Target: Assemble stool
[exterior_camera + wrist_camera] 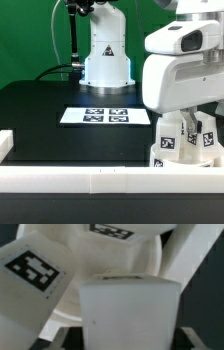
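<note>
Leg-fitting step, by look of it. Gripper (186, 140) low over stool parts at exterior view's right, near border rail (110, 178). Wrist view: leg (128, 314) upright against seat (110, 258). Jaws' state: closed on a leg. Next: align leg with socket, press, twist.

Through the wrist camera I see a white block leg (130, 311) filling the middle, its flat top end facing me. Beside it a second leg (35, 291) stands upright, showing a black-and-white tag (33, 270). Behind them is the round white seat (140, 249) and a third leg with another tag (112, 230).
</note>
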